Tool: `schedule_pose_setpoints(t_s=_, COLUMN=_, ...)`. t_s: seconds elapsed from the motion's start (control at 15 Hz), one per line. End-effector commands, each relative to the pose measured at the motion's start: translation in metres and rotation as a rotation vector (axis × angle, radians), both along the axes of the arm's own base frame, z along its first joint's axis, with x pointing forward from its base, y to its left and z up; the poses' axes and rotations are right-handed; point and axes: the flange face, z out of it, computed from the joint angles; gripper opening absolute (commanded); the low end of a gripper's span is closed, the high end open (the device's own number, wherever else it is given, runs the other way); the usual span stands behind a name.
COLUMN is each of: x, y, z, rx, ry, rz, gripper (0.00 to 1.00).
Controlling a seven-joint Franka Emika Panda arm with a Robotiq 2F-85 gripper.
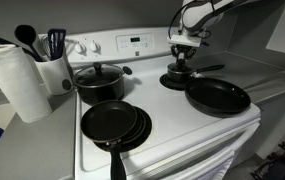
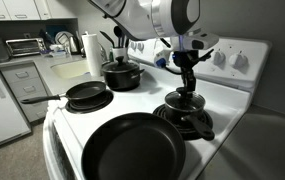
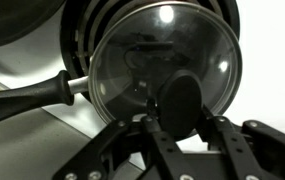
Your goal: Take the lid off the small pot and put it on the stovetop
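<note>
Gripper (image 3: pixel 182 114) at 6 o'clock in wrist view, fingers flanking black knob (image 3: pixel 178 92) of the lid (image 3: pixel 132 60); cannot tell whether pinched or merely close. Lid seated on the small pot (image 1: pixel 179 82), straight below the gripper. Long handle (image 3: pixel 32 96) out toward 9 o'clock. Likely calls for a vertical lift.

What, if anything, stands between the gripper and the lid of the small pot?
Nothing visible does. The gripper hangs directly above the lid on the small pot, with the lid's knob in line with its fingers. The nearest frying pan lies beside the pot, not between them.
</note>
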Motion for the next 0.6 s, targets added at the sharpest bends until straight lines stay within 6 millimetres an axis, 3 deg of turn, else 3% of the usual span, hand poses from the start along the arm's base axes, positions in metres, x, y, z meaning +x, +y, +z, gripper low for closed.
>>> schedule_pose_setpoints(t_s=0.0, x=0.001, y=0.000, z=0.007, rx=-0.051, ry=-0.003, rz=0.054, gripper=0.14)
schedule_pose_setpoints(t_s=0.4, x=0.000, y=0.009, z=0.008, rx=-0.046, ry=0.003, rz=0.095, gripper=0.14)
schedule_pose_setpoints(t_s=0.53, x=-0.005, y=0.011, z=0.018, rx=-0.050, ry=-0.001, rz=0.109, gripper=0.14)
